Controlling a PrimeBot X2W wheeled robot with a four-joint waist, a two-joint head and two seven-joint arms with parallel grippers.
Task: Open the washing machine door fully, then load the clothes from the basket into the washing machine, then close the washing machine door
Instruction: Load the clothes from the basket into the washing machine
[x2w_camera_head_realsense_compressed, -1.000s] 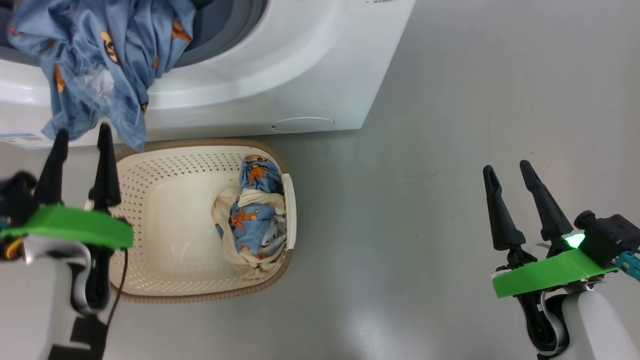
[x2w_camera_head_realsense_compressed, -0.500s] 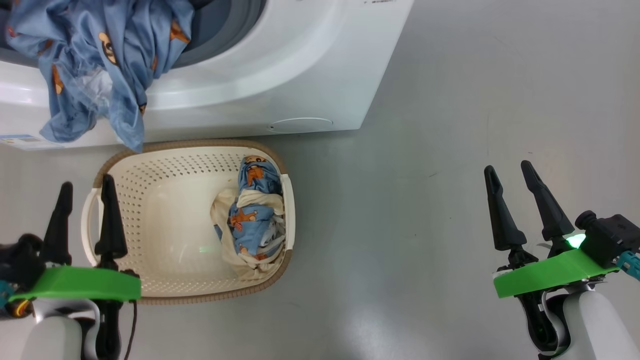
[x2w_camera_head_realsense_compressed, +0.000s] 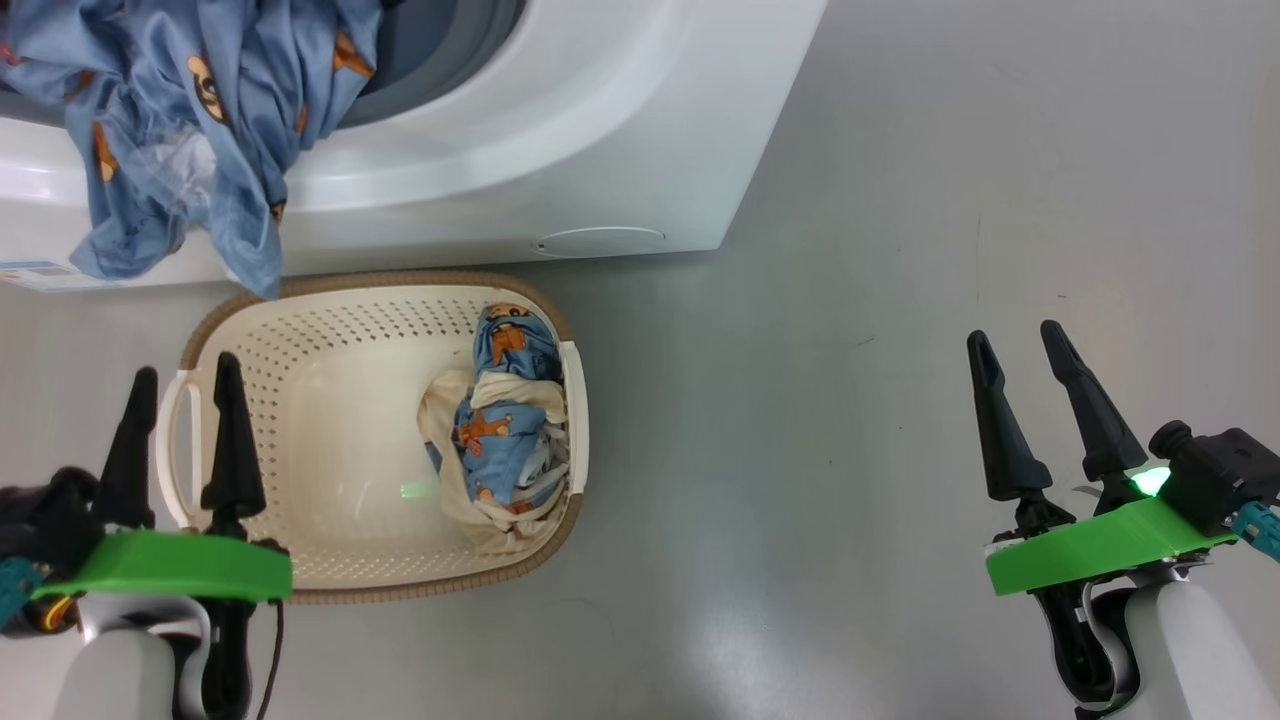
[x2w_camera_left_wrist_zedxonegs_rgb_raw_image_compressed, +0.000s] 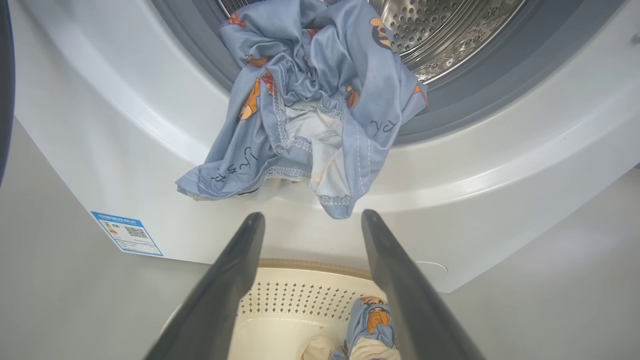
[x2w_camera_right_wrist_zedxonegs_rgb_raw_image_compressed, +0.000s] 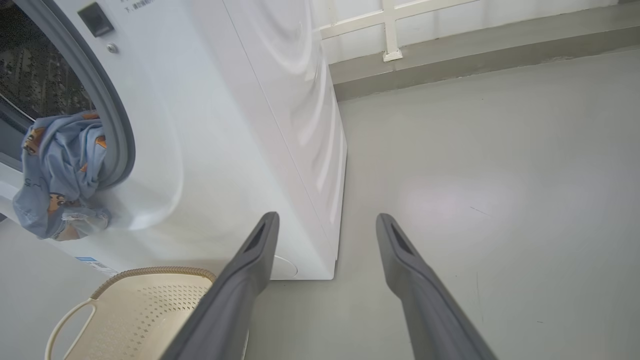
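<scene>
Washing machine (x2w_camera_head_realsense_compressed: 560, 130), largest: stood white across the top of the head view, drum mouth open toward the robot. Basket (x2w_camera_head_realsense_compressed: 330, 330), next in size: sat on the grey floor (x2w_camera_head_realsense_compressed: 900, 200) just in front of the machine's base, between machine and left arm. Clothes (x2w_camera_head_realsense_compressed: 170, 110), in two bundles. First bundle (x2w_camera_left_wrist_zedxonegs_rgb_raw_image_compressed: 310, 100): hung half out of the drum, draped over the grey seal (x2w_camera_head_realsense_compressed: 440, 50) and the white lip, lowest corner dangling just above the basket's far rim; judged not yet fully loaded. Second bundle (x2w_camera_head_realsense_compressed: 505, 420): lay inside the basket against its right wall, long axis running from near rim to far rim, toward the machine. Left gripper (x2w_camera_head_realsense_compressed: 187, 365): hovered over the basket's left end, jaws wide apart, holding nothing; had the second bundle near, ahead and to its right. Right gripper (x2w_camera_head_realsense_compressed: 1012, 333): hung over bare floor well apart from the basket, likewise wide open and empty. Judged the left arm much the nearer; probably called for a reach forward and slightly left, to the first bundle hanging from the drum.
</scene>
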